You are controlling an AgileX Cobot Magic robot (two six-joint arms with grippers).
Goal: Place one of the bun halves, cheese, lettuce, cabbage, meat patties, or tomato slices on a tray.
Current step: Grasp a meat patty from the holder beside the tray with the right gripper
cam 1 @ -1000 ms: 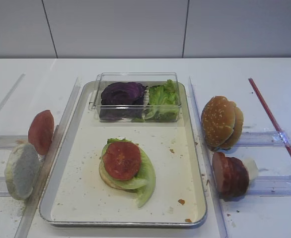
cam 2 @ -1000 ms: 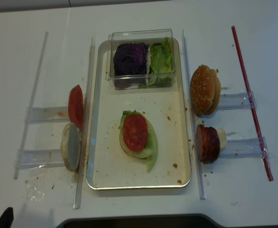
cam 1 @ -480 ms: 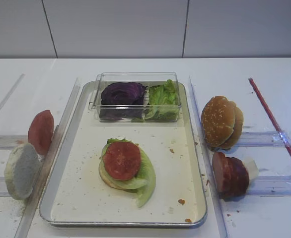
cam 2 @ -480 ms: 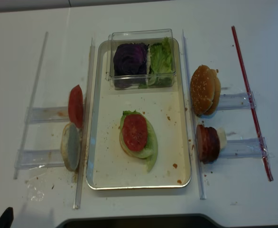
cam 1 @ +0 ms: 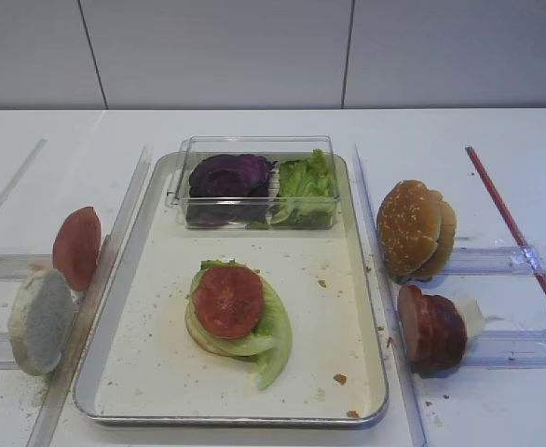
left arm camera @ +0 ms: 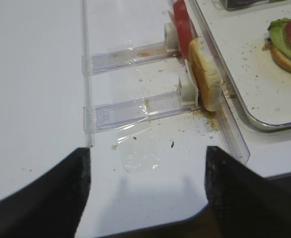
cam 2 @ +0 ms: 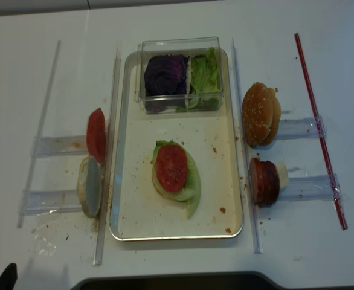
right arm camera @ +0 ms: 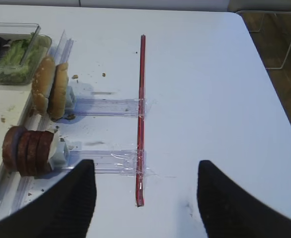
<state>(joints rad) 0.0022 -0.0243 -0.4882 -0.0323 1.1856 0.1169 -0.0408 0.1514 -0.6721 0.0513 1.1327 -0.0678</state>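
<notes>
On the silver tray [cam 1: 157,395] lies a bun half topped with lettuce [cam 1: 275,326] and a tomato slice [cam 1: 228,300]. Meat patties [cam 1: 431,328] [right arm camera: 29,151] stand on edge in a clear rail right of the tray, with sesame bun halves [cam 1: 415,228] [right arm camera: 51,94] behind them. On the tray's left stand a pale bun half [cam 1: 40,321] [left arm camera: 205,82] and another tomato slice [cam 1: 77,247]. Cabbage [cam 1: 228,177] and more lettuce [cam 1: 303,182] fill a clear box. Cheese is out of view. My right gripper [right arm camera: 144,171] hangs open and empty, right of the patties. My left gripper [left arm camera: 146,158] is open and empty near the table's front edge.
A long red strip [right arm camera: 141,119] runs across the clear rails [right arm camera: 106,106] on the right. More clear rails [left arm camera: 120,109] and a bit of clear film [left arm camera: 138,153] lie on the left. The table's front edge [left arm camera: 150,225] is close under the left gripper. Crumbs dot the tray floor.
</notes>
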